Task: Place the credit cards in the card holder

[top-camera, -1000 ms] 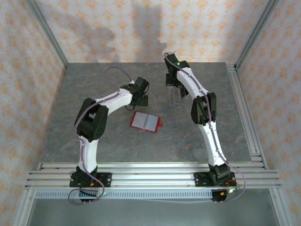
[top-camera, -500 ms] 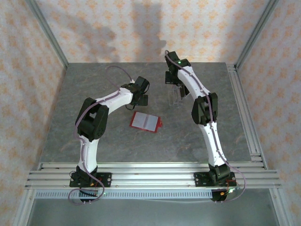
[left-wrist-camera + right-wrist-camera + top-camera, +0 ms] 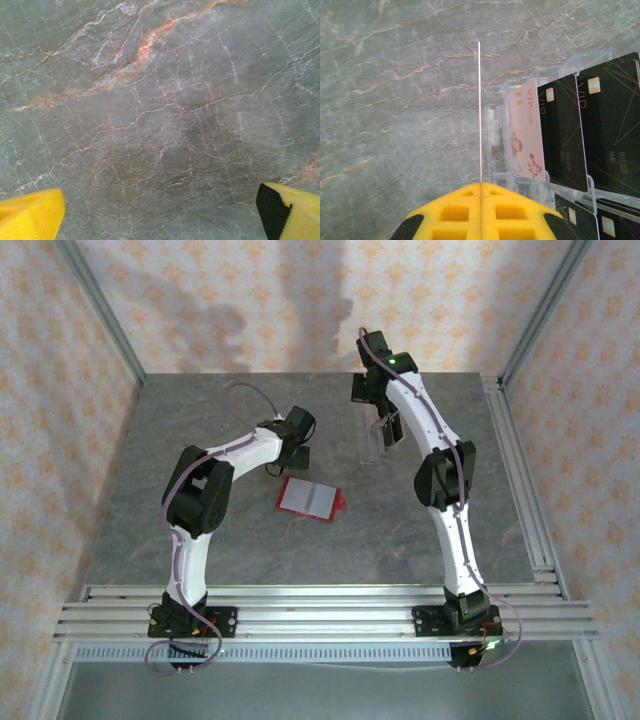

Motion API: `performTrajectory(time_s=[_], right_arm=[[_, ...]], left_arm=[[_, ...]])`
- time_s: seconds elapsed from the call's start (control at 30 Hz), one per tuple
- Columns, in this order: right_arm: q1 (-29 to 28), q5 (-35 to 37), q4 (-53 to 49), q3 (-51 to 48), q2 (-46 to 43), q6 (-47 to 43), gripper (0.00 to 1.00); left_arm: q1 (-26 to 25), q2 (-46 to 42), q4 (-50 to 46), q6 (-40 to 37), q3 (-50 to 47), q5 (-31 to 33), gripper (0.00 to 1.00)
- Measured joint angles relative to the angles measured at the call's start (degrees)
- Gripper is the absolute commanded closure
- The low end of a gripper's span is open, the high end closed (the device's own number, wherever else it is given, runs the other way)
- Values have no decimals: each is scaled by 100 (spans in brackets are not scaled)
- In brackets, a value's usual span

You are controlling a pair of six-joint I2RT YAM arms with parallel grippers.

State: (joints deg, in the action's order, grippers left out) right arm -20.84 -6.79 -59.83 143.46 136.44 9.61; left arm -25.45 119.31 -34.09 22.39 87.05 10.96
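The grey marble table (image 3: 200, 440) carries all the things. The left arm is bent over its middle part, and the right arm reaches far to the back. Under the right wrist stands a clear plastic stand (image 3: 374, 448). The card holder (image 3: 310, 498) lies open and flat on the table, near the centre. It is in front of the left arm's wrist and well apart from the stand. Its red edge frames a pale lining.

In the right wrist view the stand holds a pink VIP card (image 3: 525, 132), and beside it are two black cards (image 3: 567, 132).

The right gripper (image 3: 481, 192) is clenched on a thin card (image 3: 479, 110), seen edge-on just beside the stand. The left gripper (image 3: 160, 210) is released, its yellow fingertips (image 3: 30, 215) wide apart over bare marble.
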Motion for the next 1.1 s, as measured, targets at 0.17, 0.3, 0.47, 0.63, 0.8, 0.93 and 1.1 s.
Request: performTrajectory(time_s=[0.17,0.3,0.47,0.63,0.8,0.93,1.1], right_arm=[[-42,-256,92,-514,-577,122,100],[-181,-420,271,-1110,-1115,221,100],[-479,-621,636,-2061,-1812,332,100],[-651,-822,1040,-3003,-2433,518,100],[-693,-992,1440,-3919,-3038,715,100],[-774,-1178,1781,-4647,-3515,892,100],[-837,-1554,2361,-5748,-4216,1220,100]], left_arm=[[-4,-28,125,22,-308,7,0],[0,-188,275,59,-553,17,0],[0,-472,387,175,-986,17,0],[-4,-807,474,308,-1473,17,0],[-81,-1202,479,457,-1969,17,0],[-199,-1464,457,581,-2234,22,0],[-240,-1707,350,656,-2286,153,0]])
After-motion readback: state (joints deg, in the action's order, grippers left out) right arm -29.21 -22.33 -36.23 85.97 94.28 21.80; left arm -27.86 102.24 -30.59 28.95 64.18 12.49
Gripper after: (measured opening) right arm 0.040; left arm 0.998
